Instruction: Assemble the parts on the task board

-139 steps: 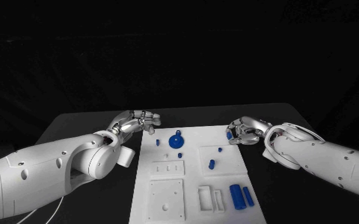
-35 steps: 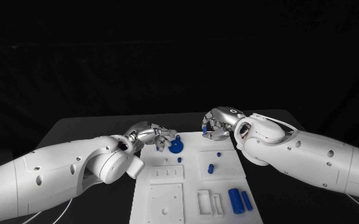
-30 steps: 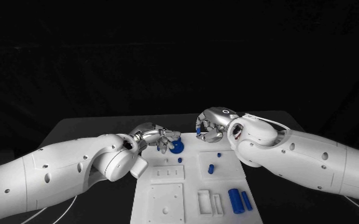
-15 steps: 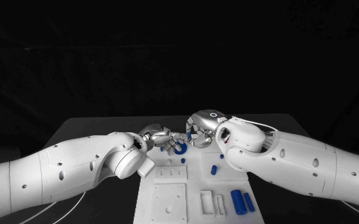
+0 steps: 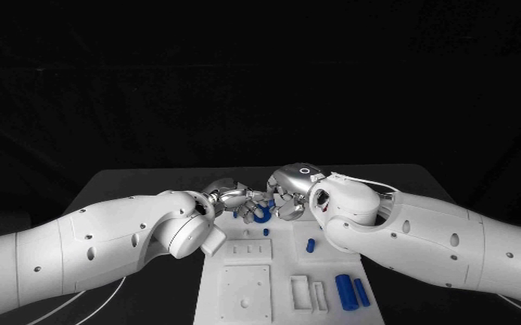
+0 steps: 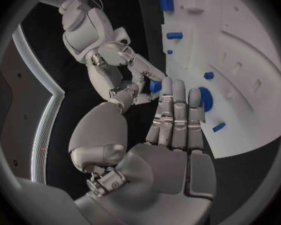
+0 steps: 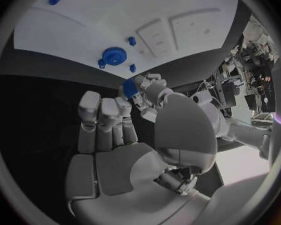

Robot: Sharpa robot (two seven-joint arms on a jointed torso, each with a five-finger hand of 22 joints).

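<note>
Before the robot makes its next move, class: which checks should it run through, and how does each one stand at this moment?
1. Right hand pinches the small blue part: ok.
2. Left hand is free, with fingers straight and nothing in them: ok.
3. Blue gear lies on the task board: ok.
4. The two hands are apart from each other: cannot tell; they meet closely over the board's far end.
5. The seat for the held part is in sight: cannot tell.

No readable text or labels anywhere
</note>
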